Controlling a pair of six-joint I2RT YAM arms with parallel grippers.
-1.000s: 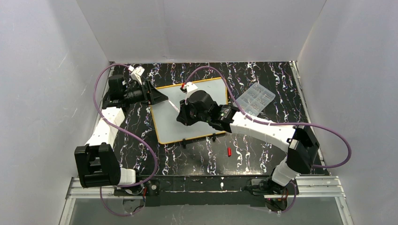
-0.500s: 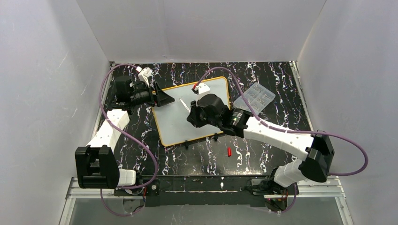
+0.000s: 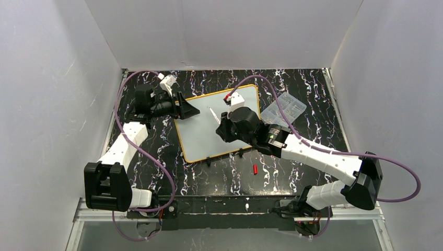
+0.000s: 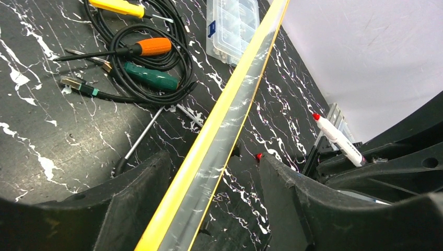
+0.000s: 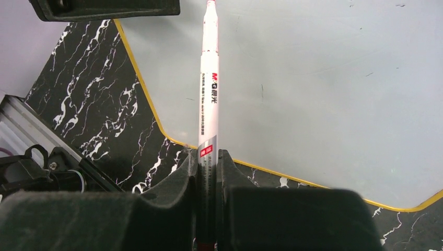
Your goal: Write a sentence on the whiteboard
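The left gripper (image 3: 191, 111) stands at the far left corner of the board (image 3: 206, 138). Its jaws are spread astride the yellow rim (image 4: 237, 83) with a gap on either side, so they go around it and do not clamp it. The board is propped up skewed above the table (image 3: 313, 89) between the two arms, its face bare: no letter of the sentence shows. It looks thin, stiff and light, with a slick face, so I judge it will skate under pen pressure unless pinned. The rim at that corner is the place to hold.

The right gripper (image 5: 208, 159) is pressed together on the marker (image 5: 210, 89), low on the barrel. The marker's uncapped red tip reaches out over the board — whether it touches, I cannot tell. The marker is light and smooth, and its soft tip wants a gentle hand.

A red cap (image 3: 255, 169) lies just off the board's near edge, and a clear box (image 3: 284, 109) lies by the board's right side.
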